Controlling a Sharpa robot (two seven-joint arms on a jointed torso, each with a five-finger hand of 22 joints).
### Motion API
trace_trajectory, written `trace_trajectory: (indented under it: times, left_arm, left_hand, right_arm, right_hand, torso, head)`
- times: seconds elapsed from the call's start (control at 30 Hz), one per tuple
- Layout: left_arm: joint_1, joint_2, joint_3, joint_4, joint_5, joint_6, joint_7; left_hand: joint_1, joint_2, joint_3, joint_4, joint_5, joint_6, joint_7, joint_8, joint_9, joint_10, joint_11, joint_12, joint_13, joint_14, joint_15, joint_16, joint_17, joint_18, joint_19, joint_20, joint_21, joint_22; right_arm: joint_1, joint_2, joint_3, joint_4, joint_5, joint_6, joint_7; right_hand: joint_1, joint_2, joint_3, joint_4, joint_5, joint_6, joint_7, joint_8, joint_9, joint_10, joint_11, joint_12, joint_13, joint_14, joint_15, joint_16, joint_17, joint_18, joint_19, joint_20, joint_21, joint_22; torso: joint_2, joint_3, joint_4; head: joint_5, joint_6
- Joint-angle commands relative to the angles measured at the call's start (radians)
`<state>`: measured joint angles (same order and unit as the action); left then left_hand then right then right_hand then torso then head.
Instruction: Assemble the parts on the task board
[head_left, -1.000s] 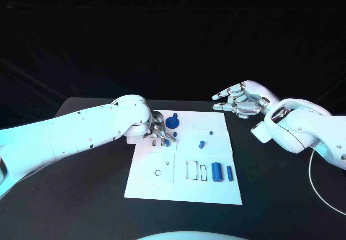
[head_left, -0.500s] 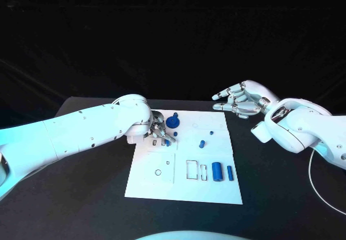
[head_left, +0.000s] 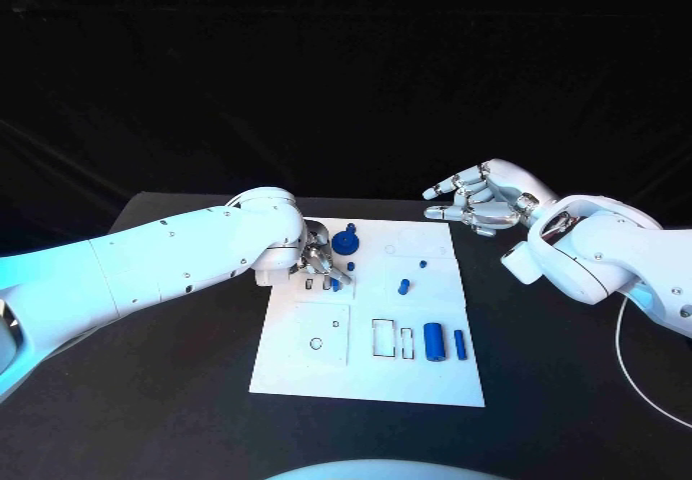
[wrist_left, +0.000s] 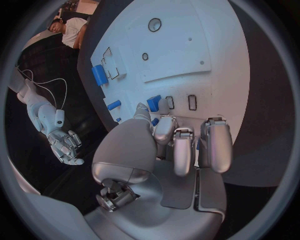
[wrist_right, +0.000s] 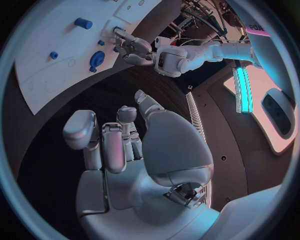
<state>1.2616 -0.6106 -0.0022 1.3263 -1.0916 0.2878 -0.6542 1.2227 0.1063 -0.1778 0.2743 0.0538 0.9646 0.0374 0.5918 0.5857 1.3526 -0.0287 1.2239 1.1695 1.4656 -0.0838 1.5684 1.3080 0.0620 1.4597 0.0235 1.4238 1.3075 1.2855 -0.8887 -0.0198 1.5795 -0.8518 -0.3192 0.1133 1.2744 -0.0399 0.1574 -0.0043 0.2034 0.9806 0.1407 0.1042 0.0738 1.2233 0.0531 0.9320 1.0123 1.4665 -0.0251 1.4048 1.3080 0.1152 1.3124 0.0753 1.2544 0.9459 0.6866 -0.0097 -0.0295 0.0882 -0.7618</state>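
Sitting in the middle of the black table (head_left: 173, 400), the white board (head_left: 368, 370) has blue pieces scattered on it, including a round knob (head_left: 345, 241). The left hand (head_left: 320, 262) is poised above a small blue piece (wrist_left: 154, 103) on the board. The right hand (head_left: 483, 200) hovers off the far corner, fingers loosely spread, holding nothing.

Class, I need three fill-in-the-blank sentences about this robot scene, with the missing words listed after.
1. The white board lies on a ____ table.
2. The ____ hand works over the board.
3. The right hand holds ____, hanging beyond the board's far corner.

Missing words: black; left; nothing
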Motion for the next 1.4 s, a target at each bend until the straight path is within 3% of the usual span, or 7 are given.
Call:
trace_trajectory:
  times: [0.03,0.33,0.6,0.73,0.93,1.1,1.4]
  left_arm:
    - [0.000,0.003,0.000,-0.002,0.006,0.017,0.000]
    - [0.000,0.003,0.000,-0.004,0.012,0.016,0.001]
    - [0.000,0.000,0.000,-0.002,0.025,0.012,0.004]
    - [0.000,-0.006,0.000,0.002,0.035,0.005,0.007]
    - [0.000,-0.021,0.000,0.009,0.042,-0.014,0.010]
    - [0.000,-0.036,0.000,0.018,0.039,-0.048,0.014]
    - [0.000,-0.046,-0.002,0.032,0.015,-0.094,0.016]
  left_hand:
    - [0.019,0.003,0.005,-0.010,-0.003,-0.010,0.001,0.007,0.004,0.004,-0.002,0.001,-0.002,0.105,-0.005,0.002,0.263,-0.013,0.024,-0.003,0.003,0.023]
    - [0.124,0.039,0.082,-0.063,-0.002,-0.026,-0.005,0.002,0.018,0.001,-0.008,-0.003,-0.001,0.105,-0.010,0.002,0.263,-0.013,0.023,-0.007,0.002,0.024]
    - [0.248,0.037,0.223,-0.139,0.015,-0.051,-0.008,-0.022,0.019,-0.012,-0.013,-0.020,-0.010,0.105,-0.016,0.002,0.263,-0.013,0.023,-0.014,0.002,0.028]
    - [0.209,-0.061,0.452,-0.135,0.024,-0.048,0.003,-0.032,0.032,-0.011,0.003,-0.035,-0.019,0.105,-0.015,0.002,0.263,-0.012,0.021,-0.005,-0.001,0.027]
    - [0.117,-0.163,0.697,-0.144,0.021,-0.043,0.002,-0.020,0.062,-0.006,0.003,-0.042,-0.024,0.105,-0.006,0.002,0.263,-0.011,0.019,-0.004,-0.006,0.026]
    - [0.068,-0.199,0.800,-0.170,0.018,-0.045,0.004,-0.010,0.082,-0.001,0.000,-0.043,-0.025,0.105,-0.005,0.002,0.263,-0.011,0.020,-0.003,-0.006,0.030]
    - [0.034,-0.215,0.858,-0.193,0.024,-0.044,0.005,0.000,0.099,0.008,-0.003,-0.035,-0.017,0.105,-0.006,0.002,0.263,-0.013,0.025,-0.003,-0.001,0.040]
  right_arm:
    - [-0.001,0.001,0.000,-0.001,-0.002,0.013,-0.001]
    - [-0.002,0.003,0.000,-0.003,-0.001,0.018,-0.001]
    - [-0.002,0.004,-0.001,-0.004,-0.001,0.022,0.000]
    - [-0.002,0.005,-0.001,-0.005,0.000,0.025,-0.001]
    - [-0.003,0.004,-0.001,-0.007,0.000,0.025,-0.002]
    - [-0.003,0.004,-0.002,-0.007,0.000,0.026,-0.004]
    - [-0.003,0.005,-0.002,-0.010,0.000,0.037,-0.007]
  right_hand:
    - [0.006,0.005,-0.003,-0.001,0.005,0.005,0.001,0.003,-0.001,0.001,-0.002,0.000,-0.001,0.049,-0.001,-0.005,0.005,0.001,-0.006,0.002,-0.005,-0.002]
    - [0.006,0.005,-0.003,-0.001,0.005,0.005,0.001,0.003,-0.001,0.001,-0.002,0.000,-0.001,0.049,-0.001,-0.005,0.005,0.001,-0.006,0.002,-0.005,-0.002]
    - [0.006,0.005,-0.003,-0.001,0.005,0.005,0.001,0.003,-0.001,0.001,-0.002,0.000,-0.001,0.049,-0.001,-0.005,0.005,0.001,-0.006,0.002,-0.005,-0.002]
    - [0.006,0.007,-0.003,0.000,0.006,0.005,0.001,0.004,-0.001,0.001,-0.002,0.000,-0.001,0.049,-0.001,-0.007,0.003,0.002,-0.006,0.002,-0.006,-0.004]
    - [0.006,0.007,-0.003,0.000,0.006,0.005,0.001,0.004,-0.001,0.001,-0.002,0.000,-0.002,0.049,-0.001,-0.007,0.002,0.002,-0.007,0.002,-0.006,-0.004]
    - [0.006,0.007,-0.003,0.000,0.007,0.005,0.001,0.004,-0.001,0.001,-0.002,-0.001,-0.002,0.048,-0.001,-0.008,0.002,0.002,-0.007,0.002,-0.006,-0.005]
    - [0.005,0.007,-0.004,0.001,0.007,0.005,0.001,0.004,-0.001,-0.001,-0.002,-0.004,-0.005,0.048,-0.001,-0.010,-0.001,0.003,-0.008,0.002,-0.008,-0.008]
  torso:
    - [0.000,0.0004,0.0002]
    - [0.000,0.0005,0.0002]
    - [0.000,0.0004,-0.0001]
    - [0.000,0.0007,0.0005]
    - [0.000,0.0010,0.0028]
    - [0.000,0.0014,0.0015]
    - [0.001,0.0007,0.0014]
  head:
    - [0.000,-0.002]
    - [0.000,-0.004]
    - [0.000,-0.006]
    - [-0.001,-0.007]
    - [-0.003,-0.006]
    - [-0.002,-0.005]
    - [0.001,-0.010]
